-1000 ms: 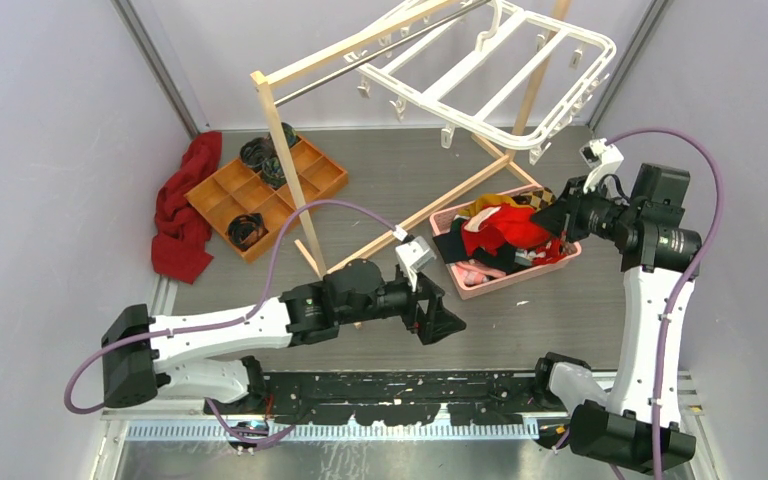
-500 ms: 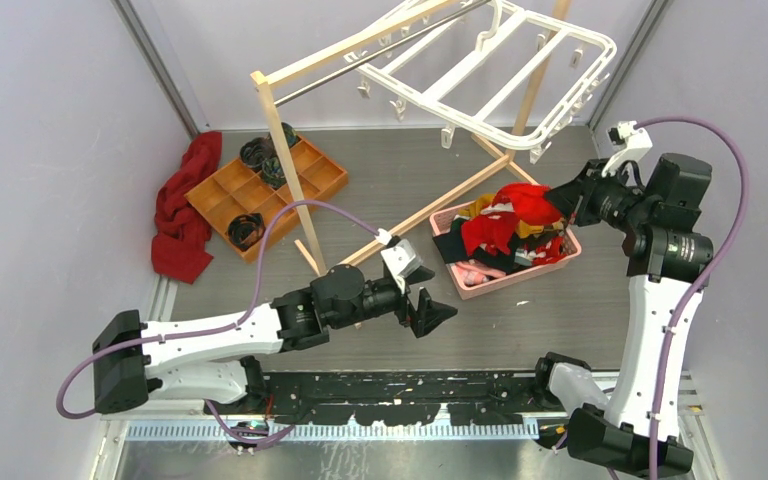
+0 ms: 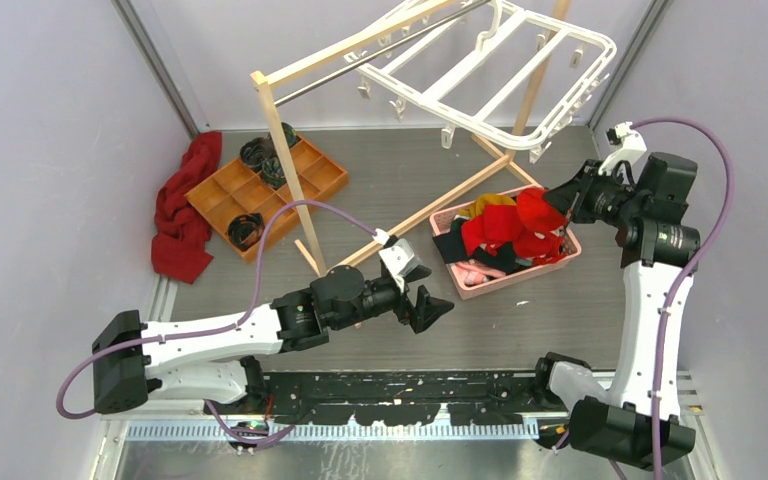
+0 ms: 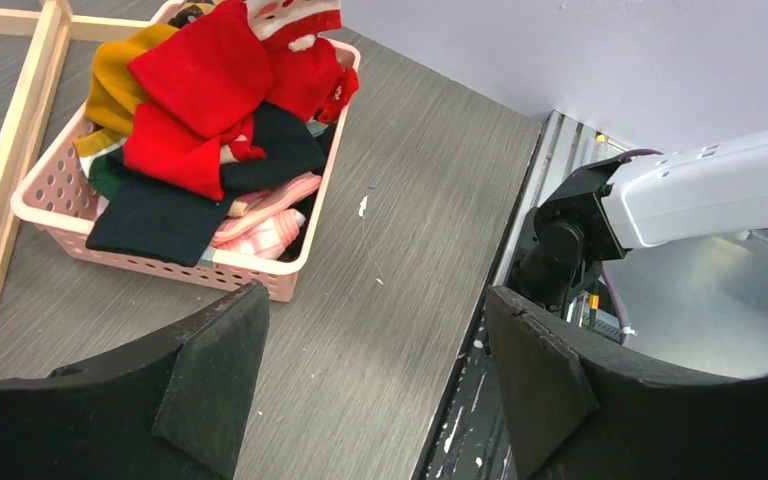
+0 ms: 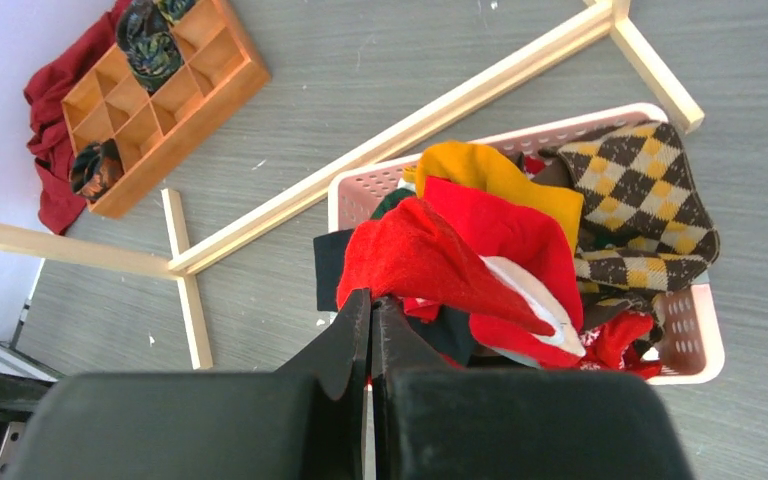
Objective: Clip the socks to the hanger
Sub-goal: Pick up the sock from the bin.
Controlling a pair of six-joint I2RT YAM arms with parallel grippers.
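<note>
The left gripper (image 3: 438, 305) hovers with jaws spread wide, just short of the pink perforated plastic basket (image 3: 505, 283), probably ready to assist. The white plastic clip hanger (image 3: 480, 92) hangs above, its clips bare. The right gripper (image 3: 567, 203) pinches 1 small bright red sock (image 3: 538, 214) above the basket's pile, apparently to separate it.

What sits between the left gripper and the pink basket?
Nothing but bare grey table with a few white specks. The left wrist view shows it best: the open left gripper faces the pink basket across it.
</note>
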